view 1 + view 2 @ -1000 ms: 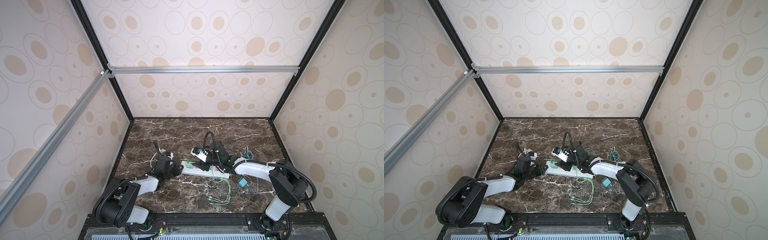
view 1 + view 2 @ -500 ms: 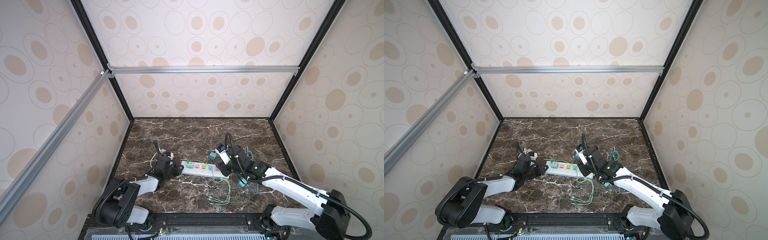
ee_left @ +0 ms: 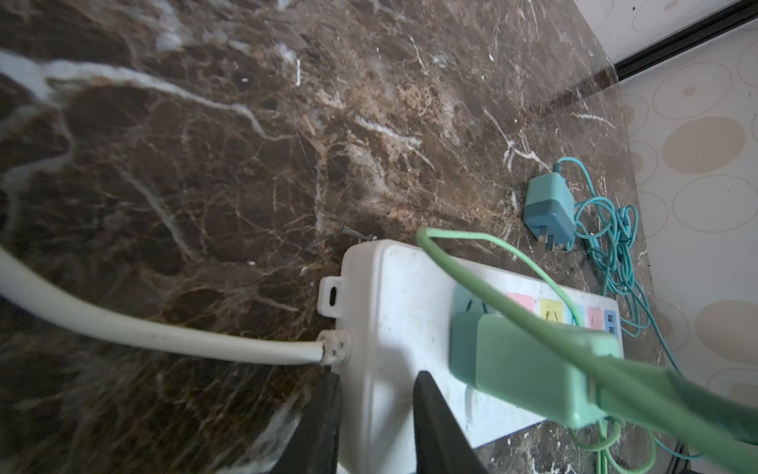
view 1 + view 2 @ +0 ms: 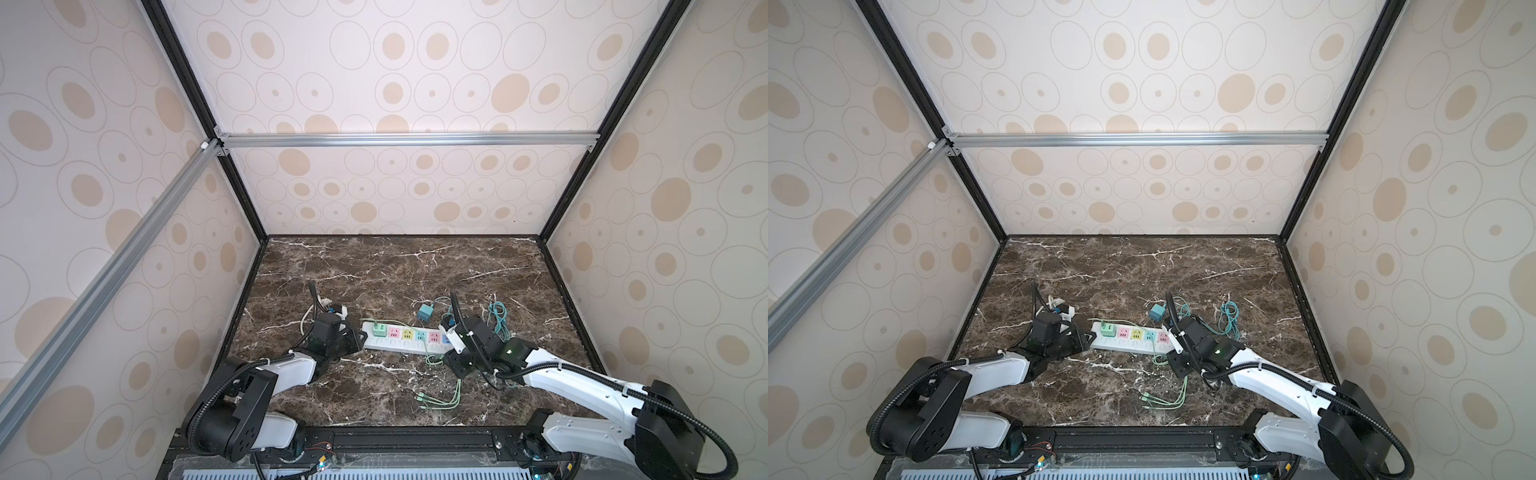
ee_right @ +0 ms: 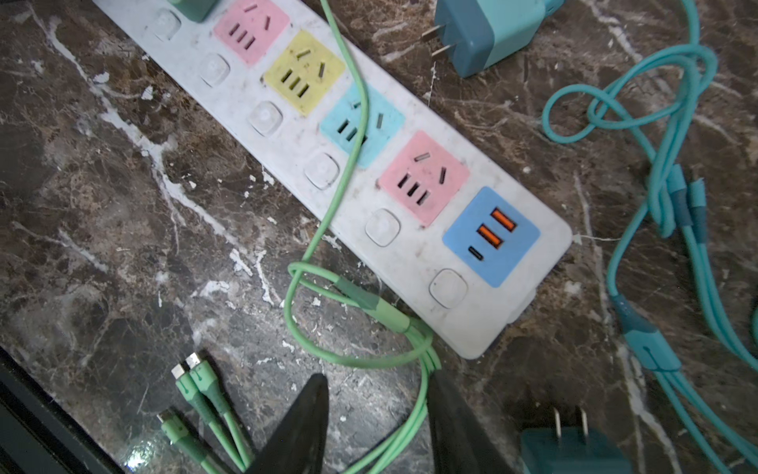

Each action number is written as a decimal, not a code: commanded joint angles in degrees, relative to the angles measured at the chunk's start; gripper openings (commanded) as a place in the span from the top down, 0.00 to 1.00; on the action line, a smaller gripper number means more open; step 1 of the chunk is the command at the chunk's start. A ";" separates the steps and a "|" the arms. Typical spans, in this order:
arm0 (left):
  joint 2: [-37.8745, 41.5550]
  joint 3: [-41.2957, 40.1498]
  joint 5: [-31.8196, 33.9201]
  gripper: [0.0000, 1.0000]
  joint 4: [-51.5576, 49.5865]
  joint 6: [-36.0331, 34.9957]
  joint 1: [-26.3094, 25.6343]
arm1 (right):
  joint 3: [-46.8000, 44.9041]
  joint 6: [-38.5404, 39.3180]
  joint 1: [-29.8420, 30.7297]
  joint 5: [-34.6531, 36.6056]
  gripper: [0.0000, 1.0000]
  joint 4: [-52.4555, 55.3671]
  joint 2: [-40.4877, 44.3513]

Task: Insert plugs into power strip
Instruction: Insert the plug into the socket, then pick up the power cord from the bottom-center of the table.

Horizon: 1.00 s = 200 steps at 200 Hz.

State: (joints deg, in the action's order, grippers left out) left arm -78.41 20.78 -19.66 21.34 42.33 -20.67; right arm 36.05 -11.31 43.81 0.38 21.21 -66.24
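Beige walls (image 4: 374, 83) dotted with ovals box in your dark marble table (image 4: 374, 270). The power strip (image 4: 405, 338) lies crosswise near the middle of the table, between your two arms. Your left pincer (image 3: 375, 375) is clamped on the strip's corded end, with one finger at the end wall beside the white cord (image 3: 164, 332) and the other on the top face.

The mint green plug (image 3: 533, 369) sits in the first socket, right next to that grip. Its green cable (image 5: 357, 164) arcs over the strip, crosses the blue socket and drops to the table. There it runs between the fingers of your right pincer (image 5: 377, 373), whose jaws stand apart near the USB end, gripping nothing.

One teal plug (image 5: 488, 33) lies on its side just behind the strip, prongs toward it. A second teal plug (image 5: 574, 451) lies on the table beside your right pincer. The teal cables (image 5: 656, 184) lie tangled past the USB end.
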 commanded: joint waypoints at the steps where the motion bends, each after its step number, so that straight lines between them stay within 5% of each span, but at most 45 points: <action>1: 0.90 0.75 -0.14 0.69 -1.25 -1.46 0.19 | -1.86 -0.17 0.02 -0.90 0.59 -4.58 -0.62; 123: -0.24 1.55 -0.38 0.69 -1.42 -2.45 0.19 | -5.47 3.92 0.05 -9.88 0.54 -10.10 -3.67; 200: -0.16 1.62 -0.22 0.69 -1.35 -2.65 0.19 | -3.90 4.92 0.37 -9.49 0.58 -8.76 -6.64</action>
State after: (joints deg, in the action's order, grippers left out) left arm -78.43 20.84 -19.68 20.86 41.06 -20.67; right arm 31.18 -7.25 43.81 -8.71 11.35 -72.25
